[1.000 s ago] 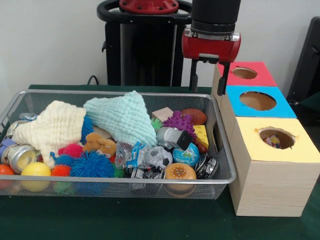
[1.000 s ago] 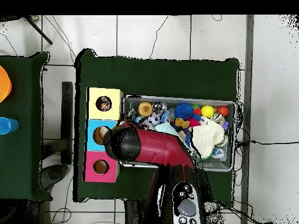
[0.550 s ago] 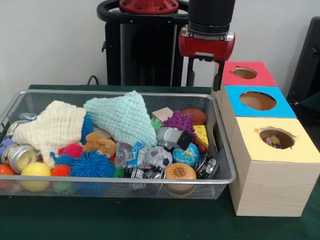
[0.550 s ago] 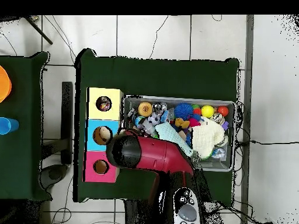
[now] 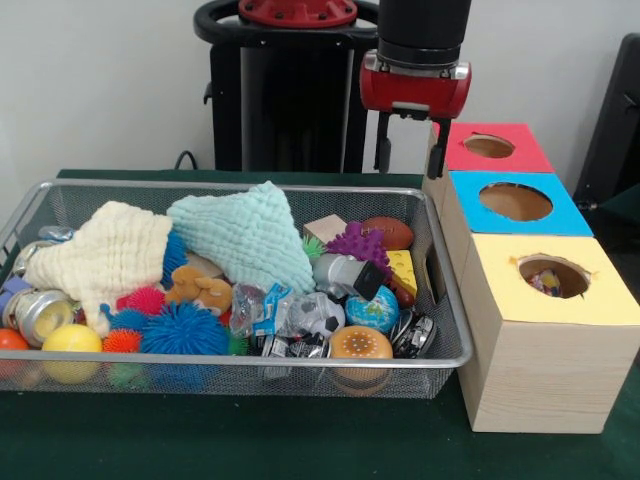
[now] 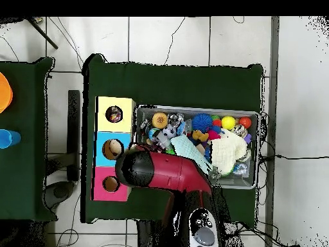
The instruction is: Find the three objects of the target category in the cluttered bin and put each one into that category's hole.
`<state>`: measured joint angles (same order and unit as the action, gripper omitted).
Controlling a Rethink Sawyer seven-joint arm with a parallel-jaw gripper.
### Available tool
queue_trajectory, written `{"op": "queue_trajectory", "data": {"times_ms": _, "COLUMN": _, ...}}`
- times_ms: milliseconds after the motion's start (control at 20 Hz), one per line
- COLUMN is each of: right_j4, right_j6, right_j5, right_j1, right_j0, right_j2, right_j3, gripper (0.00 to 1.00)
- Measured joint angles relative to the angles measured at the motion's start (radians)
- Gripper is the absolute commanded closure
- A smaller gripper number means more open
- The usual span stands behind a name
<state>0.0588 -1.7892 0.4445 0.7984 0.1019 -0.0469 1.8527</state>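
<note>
The wire bin (image 5: pixel 300 362) is packed with clutter: a mint cloth (image 5: pixel 245 235), a cream cloth (image 5: pixel 105 255), a purple spiky ball (image 5: pixel 358 243), a brown football (image 5: pixel 390 232), a blue spiky ball (image 5: pixel 183 330), a globe ball (image 5: pixel 373 310) and a small plush (image 5: pixel 200 290). My gripper (image 5: pixel 410 172) hangs open and empty above the bin's far right corner, beside the red box (image 5: pixel 520 152). In the overhead view the arm (image 6: pixel 157 170) covers the gripper and part of the bin (image 6: pixel 257 148).
Three wooden boxes with round holes stand in a row right of the bin: red, blue (image 5: pixel 565 215) and yellow (image 5: pixel 600 300). Something small lies inside the yellow hole (image 5: pixel 548 280). A yellow ball (image 5: pixel 70 340) and jars sit at the bin's left end.
The gripper has moved only slightly and is still over the bin's far right corner. The bin's contents have not moved.
</note>
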Motion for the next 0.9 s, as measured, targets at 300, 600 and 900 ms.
{"op": "queue_trajectory", "data": {"times_ms": 300, "right_j4": 0.0, "right_j6": 0.0, "right_j5": 0.0, "right_j1": -0.008, "right_j0": -0.028, "right_j2": 0.001, "right_j3": -0.013, "gripper": 0.0}}
{"op": "queue_trajectory", "data": {"times_ms": 600, "right_j4": -0.005, "right_j6": 0.0, "right_j5": 0.0, "right_j1": -0.011, "right_j0": -0.004, "right_j2": 0.002, "right_j3": -0.013, "gripper": 0.0}}
{"op": "queue_trajectory", "data": {"times_ms": 900, "right_j4": -0.032, "right_j6": 0.0, "right_j5": -0.003, "right_j1": -0.011, "right_j0": 0.07, "right_j2": 0.018, "right_j3": -0.008, "gripper": 0.0}}
